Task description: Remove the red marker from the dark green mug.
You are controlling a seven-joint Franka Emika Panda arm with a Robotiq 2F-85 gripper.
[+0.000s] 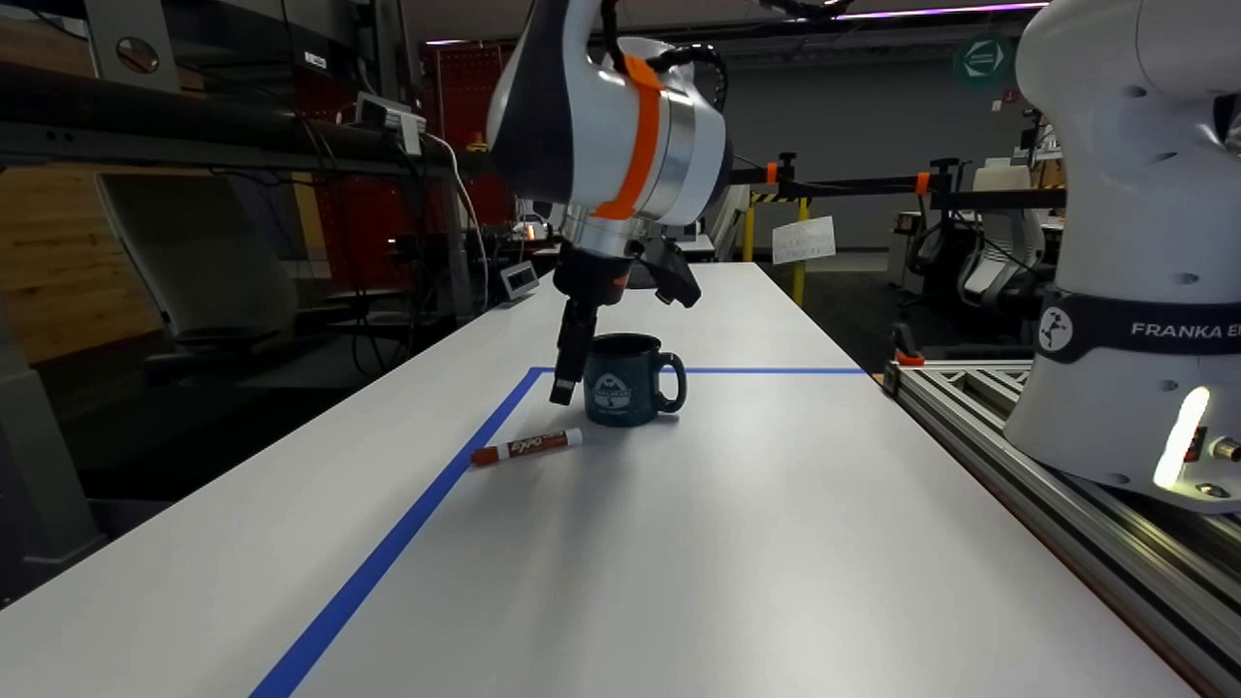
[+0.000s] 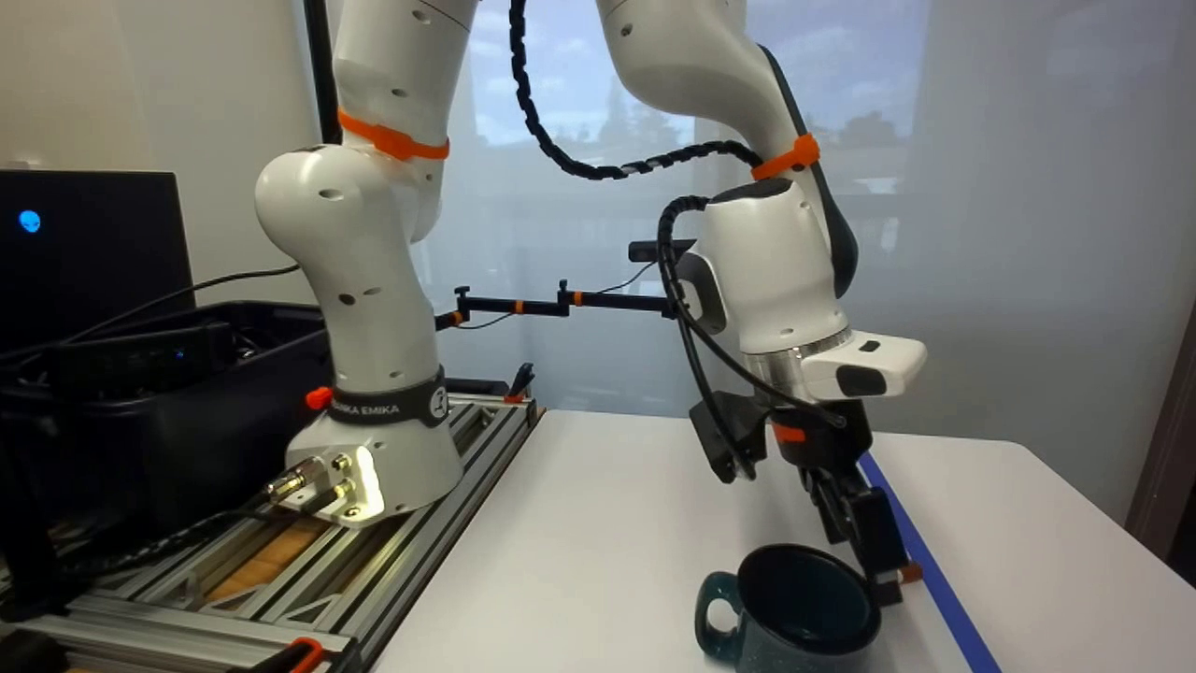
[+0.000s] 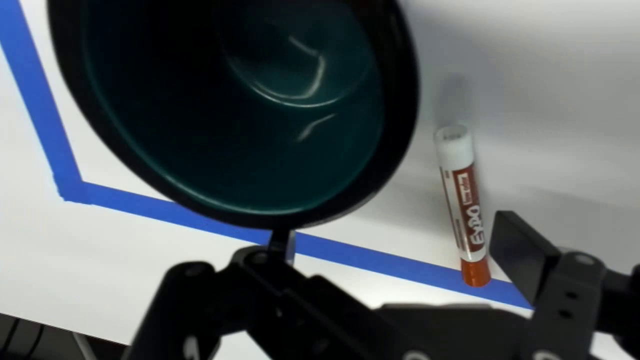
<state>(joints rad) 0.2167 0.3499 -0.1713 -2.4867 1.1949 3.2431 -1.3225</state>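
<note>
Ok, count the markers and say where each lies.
1: the red marker, lying on the table beside the dark green mug, its red end on the blue tape. No other shows, though the mug's inside is partly dark.

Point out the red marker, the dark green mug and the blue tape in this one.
Red marker (image 3: 465,207), wrist view: the printed label on its barrel.
Dark green mug (image 1: 623,386), in an exterior view: its outer wall, on the emblem side.
Blue tape (image 1: 402,536), in an exterior view: the strip running toward the camera.
</note>
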